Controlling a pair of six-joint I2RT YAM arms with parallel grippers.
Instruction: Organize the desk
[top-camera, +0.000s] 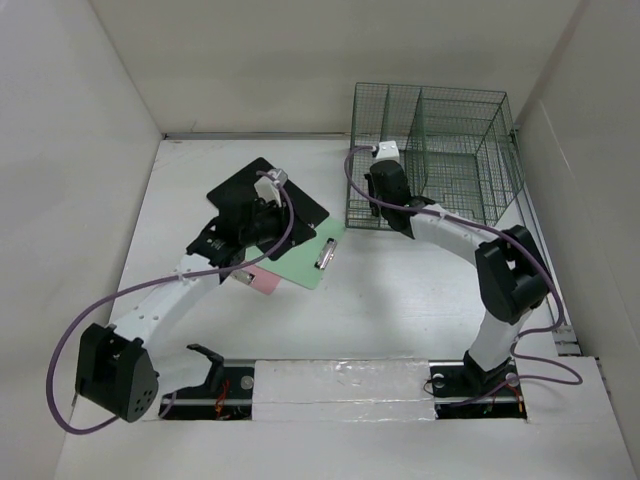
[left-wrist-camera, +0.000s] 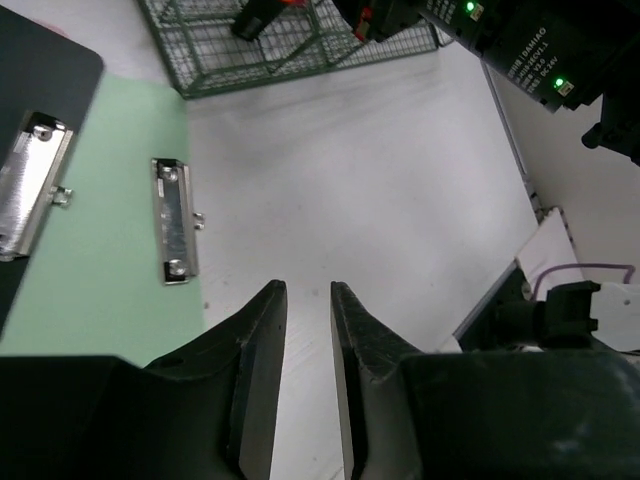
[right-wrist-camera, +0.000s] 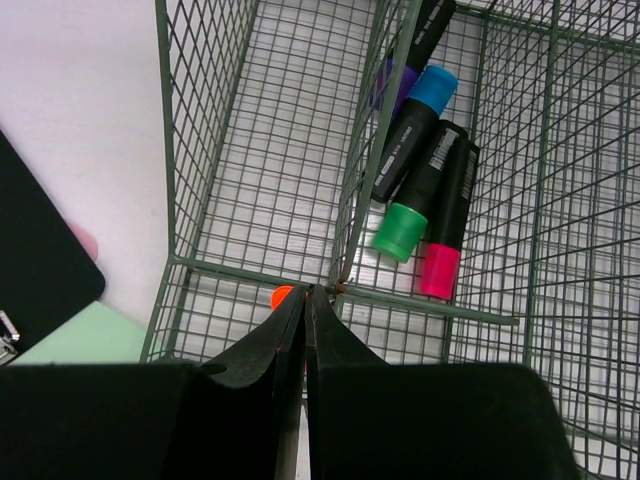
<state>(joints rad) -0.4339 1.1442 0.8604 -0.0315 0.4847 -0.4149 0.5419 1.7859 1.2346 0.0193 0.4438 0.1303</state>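
Desk (top-camera: 400, 290) markers (right-wrist-camera: 425, 180) sit gathered in the rack (top-camera: 500, 130) in its narrow middle compartment. We hold the right gripper (right-wrist-camera: 305, 292) pressed together beside it, and the left gripper (left-wrist-camera: 308, 288) slightly spread, empty.

No word or number can be read in full. Far ahead of the left tool (left-wrist-camera: 307, 290) and off to its right, the black arm housing (left-wrist-camera: 520, 50) bears a few short lines of white capital lettering beside two green lights (too blurred to spell out). Ahead of the right tool (right-wrist-camera: 306, 292) and to its right, inside the green wire rack (right-wrist-camera: 200, 265), the purple-capped marker (right-wrist-camera: 405, 60), blue-capped marker (right-wrist-camera: 412, 125), green-capped marker (right-wrist-camera: 415, 200) and pink-capped marker (right-wrist-camera: 450, 225) each carry white print along a black barrel, too small to read. A patch of fine white stripes like a barcode sits on the green-capped one.
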